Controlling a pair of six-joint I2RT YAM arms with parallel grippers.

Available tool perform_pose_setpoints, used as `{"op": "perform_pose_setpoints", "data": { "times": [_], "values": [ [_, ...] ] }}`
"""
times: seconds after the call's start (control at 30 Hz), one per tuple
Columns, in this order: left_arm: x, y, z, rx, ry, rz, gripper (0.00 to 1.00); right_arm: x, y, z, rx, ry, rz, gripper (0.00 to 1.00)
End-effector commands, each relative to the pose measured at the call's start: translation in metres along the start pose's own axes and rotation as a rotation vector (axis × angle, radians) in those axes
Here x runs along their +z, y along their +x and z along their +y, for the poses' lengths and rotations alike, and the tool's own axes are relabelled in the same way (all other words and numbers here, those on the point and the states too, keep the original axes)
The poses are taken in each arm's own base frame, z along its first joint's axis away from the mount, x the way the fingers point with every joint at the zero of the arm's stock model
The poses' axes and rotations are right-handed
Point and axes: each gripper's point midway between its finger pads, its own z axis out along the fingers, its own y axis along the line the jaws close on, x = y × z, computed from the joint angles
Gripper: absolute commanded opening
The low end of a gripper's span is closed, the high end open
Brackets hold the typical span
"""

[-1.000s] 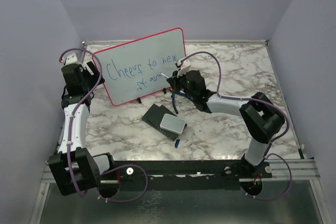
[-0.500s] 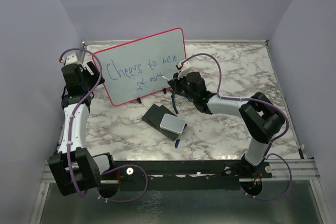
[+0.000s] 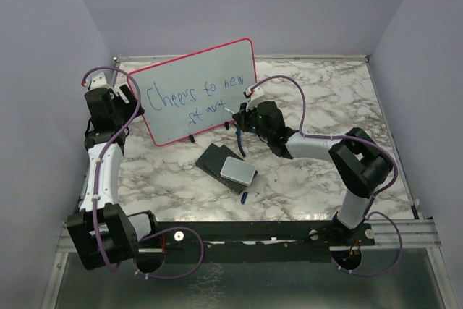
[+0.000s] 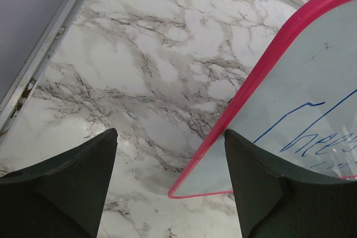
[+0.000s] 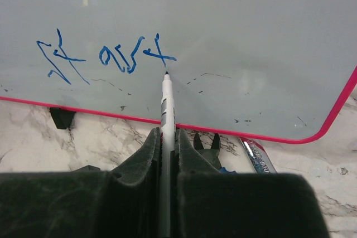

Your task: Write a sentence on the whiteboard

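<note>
The whiteboard [image 3: 173, 85] with a red-pink frame stands tilted at the back left; it also shows in the right wrist view [image 5: 223, 37] and the left wrist view [image 4: 312, 82]. The sentence [image 3: 192, 95] in blue reads "Cheers to new" with "start" [image 5: 106, 57] below. My right gripper [image 5: 166, 137] is shut on a white marker [image 5: 167, 101]; its tip sits at the board just below the last "t". My left gripper [image 4: 170, 154] is open at the board's left edge, with the right finger [image 4: 262, 176] over the board's edge.
A dark block with a grey-white pad [image 3: 228, 168] lies on the marble table [image 3: 325, 99] in front of the board. A small blue cap [image 3: 244, 196] lies near it. Black board feet [image 5: 61, 116] and a silver pen [image 5: 255, 154] sit under the board's lower edge.
The right gripper has shifted slightly down as the "t" of "start" was written. The left arm has not moved.
</note>
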Motion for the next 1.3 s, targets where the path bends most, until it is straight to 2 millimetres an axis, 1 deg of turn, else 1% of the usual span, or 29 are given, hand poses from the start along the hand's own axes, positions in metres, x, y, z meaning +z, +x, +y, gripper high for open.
{"op": "perform_pose_setpoints", "data": {
  "times": [0.0, 0.3, 0.4, 0.67, 0.8, 1.1, 1.27],
  "values": [
    [-0.003, -0.002, -0.005, 0.015, 0.026, -0.014, 0.79, -0.001, 0.006, -0.007, 0.001, 0.031, 0.014, 0.01],
    [-0.003, -0.001, -0.005, 0.016, 0.025, -0.014, 0.79, 0.0, 0.0, -0.013, -0.011, 0.065, 0.002, 0.01],
    [-0.003, -0.001, -0.005, 0.017, 0.025, -0.014, 0.79, 0.001, -0.003, -0.012, -0.01, 0.065, -0.005, 0.01],
    [-0.003, -0.001, -0.005, 0.017, 0.025, -0.014, 0.79, 0.001, -0.005, -0.012, -0.012, 0.062, -0.008, 0.01],
    [-0.003, -0.001, -0.006, 0.017, 0.027, -0.014, 0.79, -0.003, -0.01, -0.004, -0.024, 0.018, -0.023, 0.01],
    [-0.003, -0.001, -0.006, 0.016, 0.029, -0.013, 0.79, -0.006, -0.024, 0.005, -0.023, -0.028, -0.053, 0.01],
    [-0.003, -0.002, -0.006, 0.016, 0.029, -0.015, 0.79, -0.01, -0.032, 0.006, -0.026, -0.029, -0.073, 0.01]
  ]
}}
